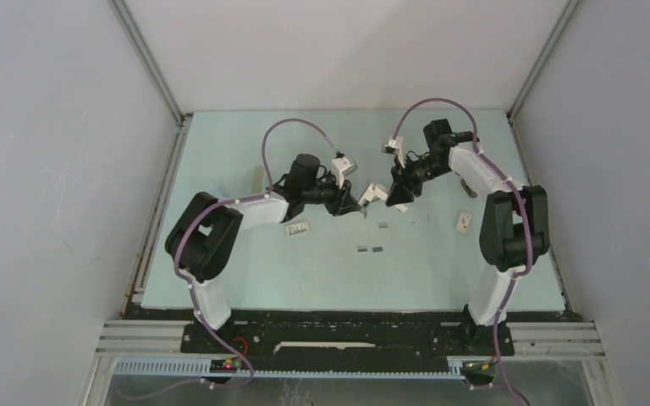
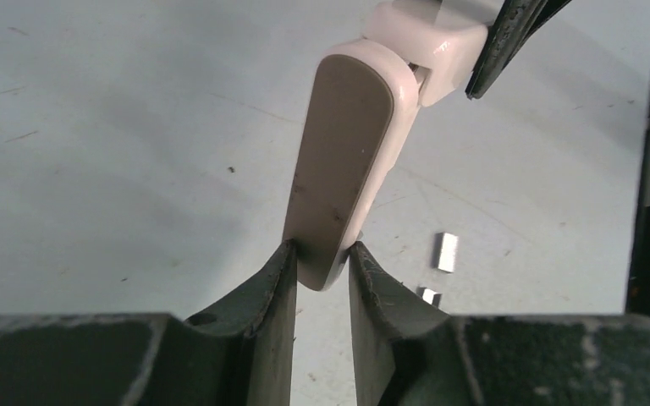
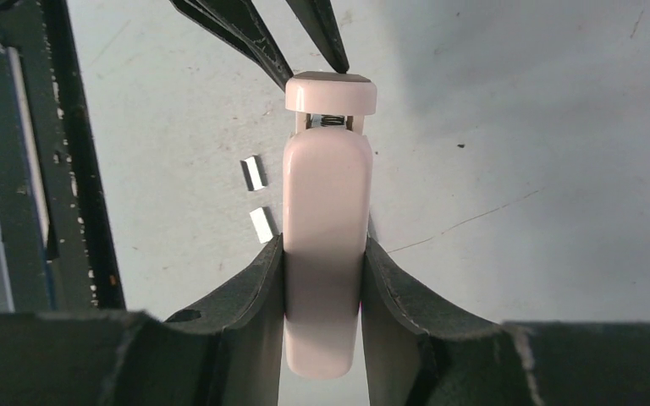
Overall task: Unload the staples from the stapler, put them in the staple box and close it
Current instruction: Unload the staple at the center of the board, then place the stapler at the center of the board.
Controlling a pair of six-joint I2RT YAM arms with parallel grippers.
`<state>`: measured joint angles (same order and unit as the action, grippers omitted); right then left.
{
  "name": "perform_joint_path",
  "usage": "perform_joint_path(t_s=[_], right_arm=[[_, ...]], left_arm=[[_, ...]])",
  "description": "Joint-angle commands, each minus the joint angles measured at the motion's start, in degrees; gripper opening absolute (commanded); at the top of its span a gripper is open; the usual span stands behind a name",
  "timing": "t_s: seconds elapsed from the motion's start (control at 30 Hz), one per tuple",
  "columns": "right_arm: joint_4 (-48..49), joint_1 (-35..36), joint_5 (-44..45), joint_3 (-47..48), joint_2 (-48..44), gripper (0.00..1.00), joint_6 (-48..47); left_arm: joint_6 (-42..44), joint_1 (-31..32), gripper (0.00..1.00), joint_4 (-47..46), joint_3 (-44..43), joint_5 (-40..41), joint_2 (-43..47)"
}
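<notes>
From above, the stapler (image 1: 375, 194) hangs over the table (image 1: 245, 271), strung between both arms, which bend inward toward each other. A small printed box (image 1: 298, 227) lies near the left arm. Only the wrist views give detail. The left claw (image 2: 323, 254) pinches the tip of a rounded flap with a matte beige underside. The right claw (image 3: 324, 245) clamps the glossy white body, and a coil spring shows at the hinge. Two staples (image 3: 254, 172), short shiny strips, lie on the table beside it.

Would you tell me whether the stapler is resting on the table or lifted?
Lifted: the left gripper and right gripper pinch the stapler clear of the table.
</notes>
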<state>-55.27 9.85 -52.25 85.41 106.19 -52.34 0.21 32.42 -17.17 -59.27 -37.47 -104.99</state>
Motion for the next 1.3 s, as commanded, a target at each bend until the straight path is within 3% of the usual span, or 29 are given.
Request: perform_joint_path(t_s=[0.0, 0.5, 0.93, 1.1, 1.27], right_arm=[[2.5, 0.2, 2.1, 0.1, 0.0, 0.00, -2.2], [15.9, 4.4, 7.2, -11.0, -6.4, 0.00, 1.3], [18.4, 3.8, 6.6, -12.1, -6.5, 0.00, 9.1], [17.4, 4.0, 5.5, -12.1, -8.6, 0.00, 13.4], [16.0, 3.6, 4.4, -12.7, -11.5, 0.00, 16.9]], left_arm=[[7.9, -2.4, 0.00, 10.4, -3.2, 7.5, 1.4], [11.3, -2.4, 0.00, 10.2, 1.2, 15.4, 7.0], [0.5, -2.5, 0.03, -0.1, 11.4, 19.9, 15.9], [-6.9, -2.4, 0.15, -5.1, 19.0, 24.7, 25.3], [-13.3, -2.4, 0.43, -6.8, 24.8, 31.4, 38.4]])
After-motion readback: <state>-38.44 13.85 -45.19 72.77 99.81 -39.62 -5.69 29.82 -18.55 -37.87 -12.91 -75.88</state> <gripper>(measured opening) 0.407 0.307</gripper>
